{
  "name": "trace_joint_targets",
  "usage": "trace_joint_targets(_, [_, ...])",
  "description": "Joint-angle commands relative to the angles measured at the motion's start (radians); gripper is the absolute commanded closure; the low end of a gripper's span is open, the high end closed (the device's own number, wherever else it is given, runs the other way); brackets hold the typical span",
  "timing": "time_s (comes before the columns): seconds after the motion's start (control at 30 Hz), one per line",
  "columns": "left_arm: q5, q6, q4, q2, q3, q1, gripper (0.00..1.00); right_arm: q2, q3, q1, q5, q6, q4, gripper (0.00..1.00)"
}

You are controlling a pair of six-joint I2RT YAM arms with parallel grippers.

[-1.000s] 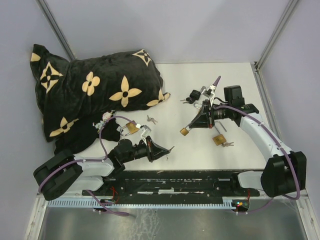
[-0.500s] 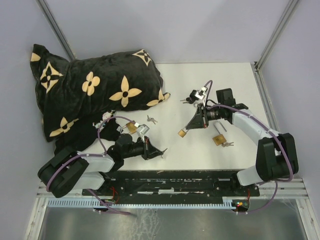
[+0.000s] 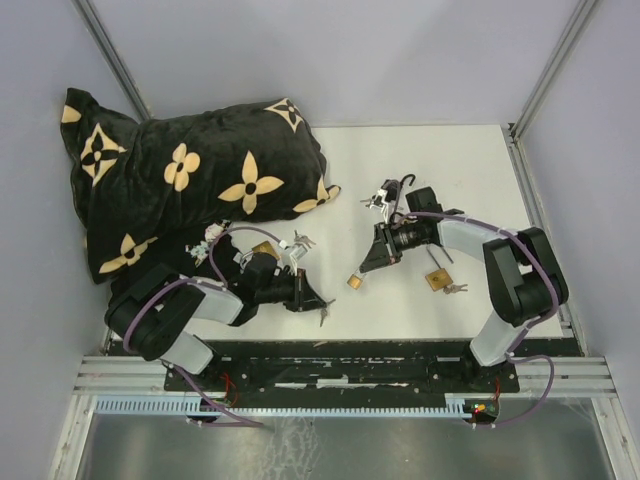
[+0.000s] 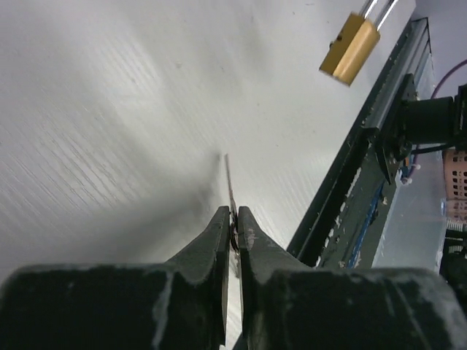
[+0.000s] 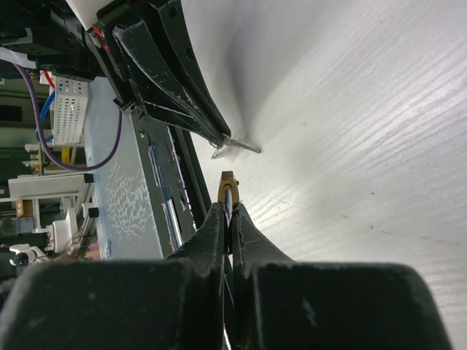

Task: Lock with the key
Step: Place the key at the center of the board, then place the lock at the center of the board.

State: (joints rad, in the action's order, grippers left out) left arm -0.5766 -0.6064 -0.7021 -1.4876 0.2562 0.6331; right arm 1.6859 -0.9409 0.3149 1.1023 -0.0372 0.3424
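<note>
Gripper, right (image 5: pixel 228 211): clenched on the shackle of a brass padlock (image 4: pixel 350 52), which hangs just over the white bench (image 3: pixel 470 170) near its centre. Gripper, left (image 4: pixel 234 217): clenched on a small key (image 4: pixel 228 179), blade low over the bench, just left of the padlock and not touching it.

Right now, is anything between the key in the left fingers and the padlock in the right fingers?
Nothing visible does. The key pinched in the left fingers and the padlock held by the right fingers have only bare table between them.
</note>
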Motion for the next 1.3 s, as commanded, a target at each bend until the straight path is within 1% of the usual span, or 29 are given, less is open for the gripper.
trace_joint_targets(0.0, [0.035, 0.085, 0.126, -0.056, 0.097, -0.007, 0.84, 0.050, -0.027, 0.017, -0.021, -0.076, -0.069, 0.97])
trace_joint_targets(0.07, [0.098, 0.108, 0.188, -0.048, 0.119, -0.007, 0.80, 0.076, -0.043, 0.018, -0.037, -0.100, -0.072, 0.97])
trace_joint_targets(0.1, [0.133, 0.115, 0.209, -0.029, 0.120, -0.007, 0.76, 0.088, -0.050, 0.019, -0.045, -0.107, -0.072, 0.97])
trace_joint_targets(0.2, [0.246, 0.122, 0.273, 0.073, 0.111, -0.007, 0.58, 0.130, -0.064, 0.026, -0.057, -0.135, -0.082, 0.96])
trace_joint_targets(0.23, [0.283, 0.126, 0.296, 0.116, 0.108, -0.007, 0.54, 0.145, -0.069, 0.030, -0.060, -0.143, -0.083, 0.96])
trace_joint_targets(0.27, [0.317, 0.135, 0.323, 0.165, 0.106, -0.007, 0.52, 0.159, -0.079, 0.034, -0.062, -0.150, -0.083, 0.96])
trace_joint_targets(0.37, [0.393, 0.160, 0.386, 0.311, 0.094, -0.007, 0.50, 0.205, -0.117, 0.052, -0.070, -0.168, -0.083, 0.96])
trace_joint_targets(0.4, [0.413, 0.163, 0.395, 0.379, 0.083, -0.008, 0.48, 0.220, -0.132, 0.060, -0.073, -0.173, -0.082, 0.95])
trace_joint_targets(0.5, [0.455, 0.135, 0.370, 0.533, 0.023, -0.006, 0.33, 0.263, -0.185, 0.080, -0.080, -0.173, -0.049, 0.95])
trace_joint_targets(0.57, [0.495, 0.079, 0.337, 0.641, -0.034, -0.007, 0.16, 0.290, -0.220, 0.092, -0.090, -0.155, -0.016, 0.93])
trace_joint_targets(0.63, [0.504, 0.026, 0.283, 0.752, -0.103, -0.007, 0.07, 0.316, -0.248, 0.104, -0.109, -0.131, 0.015, 0.90])
trace_joint_targets(0.67, [0.503, -0.003, 0.253, 0.800, -0.136, -0.007, 0.05, 0.327, -0.258, 0.110, -0.116, -0.117, 0.033, 0.86])
trace_joint_targets(0.7, [0.500, -0.024, 0.231, 0.847, -0.164, -0.007, 0.04, 0.336, -0.271, 0.115, -0.127, -0.101, 0.057, 0.81])
trace_joint_targets(0.83, [0.485, -0.076, 0.245, 1.006, -0.209, -0.007, 0.04, 0.317, -0.331, 0.115, -0.178, 0.013, 0.181, 0.49])
trace_joint_targets(0.9, [0.469, -0.087, 0.254, 1.055, -0.214, -0.007, 0.04, 0.286, -0.341, 0.112, -0.208, 0.047, 0.210, 0.41])
trace_joint_targets(1.0, [0.450, -0.104, 0.253, 1.097, -0.213, -0.007, 0.04, 0.215, -0.361, 0.096, -0.259, 0.136, 0.263, 0.37])
trace_joint_targets(1.1, [0.436, -0.120, 0.239, 1.108, -0.212, -0.006, 0.03, 0.137, -0.360, 0.051, -0.279, 0.209, 0.302, 0.35])
trace_joint_targets(1.13, [0.431, -0.129, 0.227, 1.109, -0.215, -0.007, 0.01, 0.108, -0.355, 0.033, -0.277, 0.233, 0.314, 0.35])
trace_joint_targets(1.27, [0.424, -0.190, 0.122, 1.099, -0.255, -0.007, 0.01, -0.032, -0.308, -0.045, -0.268, 0.344, 0.345, 0.35])
